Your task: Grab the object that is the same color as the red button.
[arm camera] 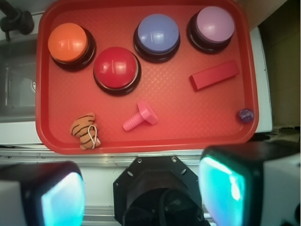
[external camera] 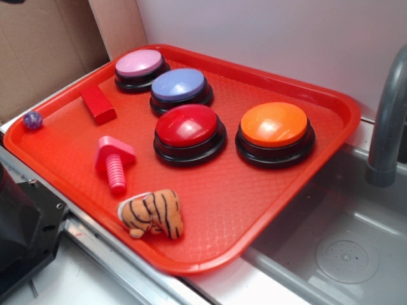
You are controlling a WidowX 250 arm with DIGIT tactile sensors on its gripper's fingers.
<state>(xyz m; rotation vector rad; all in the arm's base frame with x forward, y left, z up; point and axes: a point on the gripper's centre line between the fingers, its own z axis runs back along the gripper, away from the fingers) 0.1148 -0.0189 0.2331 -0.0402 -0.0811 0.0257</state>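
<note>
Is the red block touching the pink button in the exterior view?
No, the red block lies apart from the pink button, with bare tray between them.

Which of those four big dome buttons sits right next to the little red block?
The pink button, at the tray's far left corner; the red block lies just in front of it.

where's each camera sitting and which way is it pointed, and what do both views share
exterior: off to one side above the red tray, looking down at an angle, sink to the right; only a dark robot part shows at lower left.
wrist: on the arm, high, facing nearly straight down; the gripper fingers frame the bottom edge, wide apart and empty.
shared: red block, red button, pink screw toy, tiger toy.
</note>
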